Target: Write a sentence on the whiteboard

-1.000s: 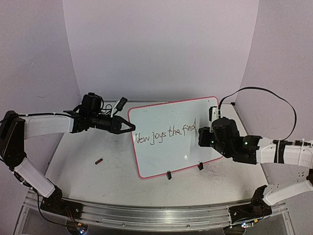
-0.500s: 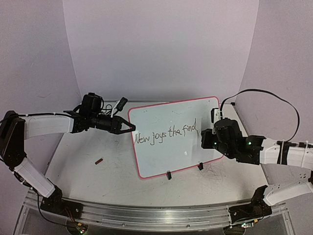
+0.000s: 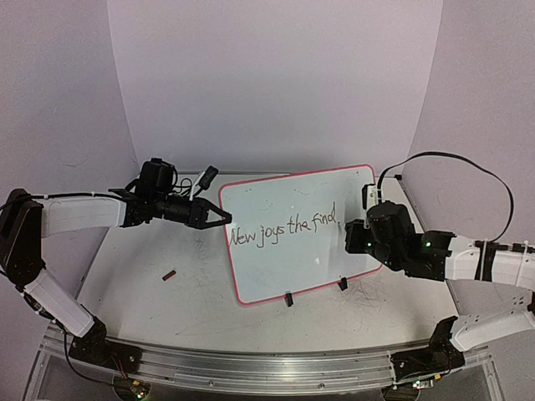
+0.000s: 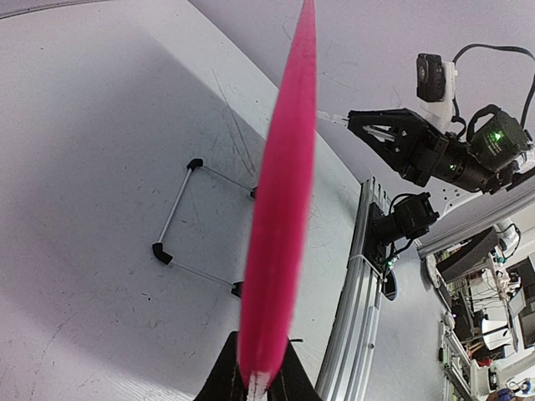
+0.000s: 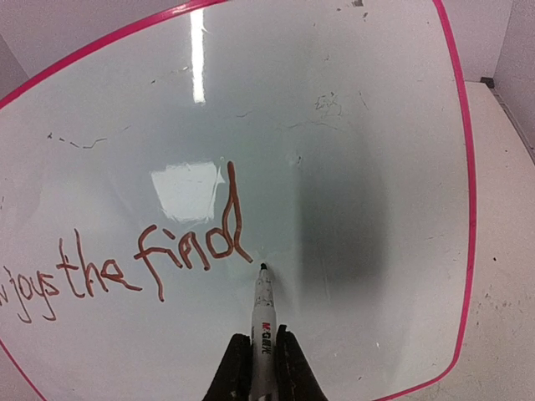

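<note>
The whiteboard (image 3: 292, 255) stands tilted on the table, pink-rimmed, with the sentence (image 3: 284, 228) reading "New joys the find" across its middle. My left gripper (image 3: 224, 217) is shut on the whiteboard's left edge, which fills the left wrist view as a pink strip (image 4: 284, 192) running up from the gripper (image 4: 255, 383). My right gripper (image 5: 263, 363) is shut on a white marker (image 5: 264, 322). The marker's dark tip sits at the board (image 5: 359, 167) just right of the "d" that ends the sentence (image 5: 167, 251). From above, the right gripper (image 3: 351, 236) covers the board's right part.
Two black clips (image 3: 288, 299) (image 3: 342, 284) hold the board's lower rim. A small dark red cap (image 3: 170, 274) lies on the scuffed tabletop to the left. An aluminium rail (image 3: 267, 368) runs along the near edge. A black cable (image 3: 468, 159) loops above the right arm.
My right gripper with the marker has slid a little to the right, off the end of "find". The left gripper and the board have not moved.
</note>
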Robot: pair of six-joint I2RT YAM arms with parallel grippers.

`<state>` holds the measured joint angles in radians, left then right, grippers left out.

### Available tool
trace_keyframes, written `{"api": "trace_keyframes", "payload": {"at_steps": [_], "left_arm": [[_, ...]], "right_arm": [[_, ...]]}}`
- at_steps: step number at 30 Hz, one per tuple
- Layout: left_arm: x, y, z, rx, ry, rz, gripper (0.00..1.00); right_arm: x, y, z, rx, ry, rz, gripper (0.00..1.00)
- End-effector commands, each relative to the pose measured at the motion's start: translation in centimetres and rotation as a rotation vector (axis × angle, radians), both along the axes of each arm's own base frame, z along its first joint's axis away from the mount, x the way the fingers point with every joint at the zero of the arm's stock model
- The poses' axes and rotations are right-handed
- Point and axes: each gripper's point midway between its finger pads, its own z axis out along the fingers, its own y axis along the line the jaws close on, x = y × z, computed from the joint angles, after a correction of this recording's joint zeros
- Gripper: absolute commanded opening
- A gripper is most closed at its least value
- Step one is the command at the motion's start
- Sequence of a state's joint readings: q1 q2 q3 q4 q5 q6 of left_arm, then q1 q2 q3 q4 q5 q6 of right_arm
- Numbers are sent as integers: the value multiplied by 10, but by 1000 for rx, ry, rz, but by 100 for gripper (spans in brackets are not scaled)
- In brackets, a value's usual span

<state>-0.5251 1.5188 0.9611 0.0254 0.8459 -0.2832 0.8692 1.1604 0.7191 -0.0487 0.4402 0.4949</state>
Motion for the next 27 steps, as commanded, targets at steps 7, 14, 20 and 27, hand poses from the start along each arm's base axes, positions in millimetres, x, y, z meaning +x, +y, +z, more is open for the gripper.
{"api": "trace_keyframes", "payload": {"at_steps": [7, 14, 20, 27], "left_arm": [[2, -5, 8, 4, -31, -3, 9], [2, -5, 9, 4, -36, -2, 9], [2, -5, 12, 2, -41, 2, 10], [19, 22, 55, -14, -139, 127, 42]], "right_arm": [[14, 1, 20, 3, -64, -52, 0], [13, 1, 11, 0, -43, -50, 0], [2, -3, 62, 105, -123, -9, 0], [-11, -4, 77, 97, -165, 78, 0]]}}
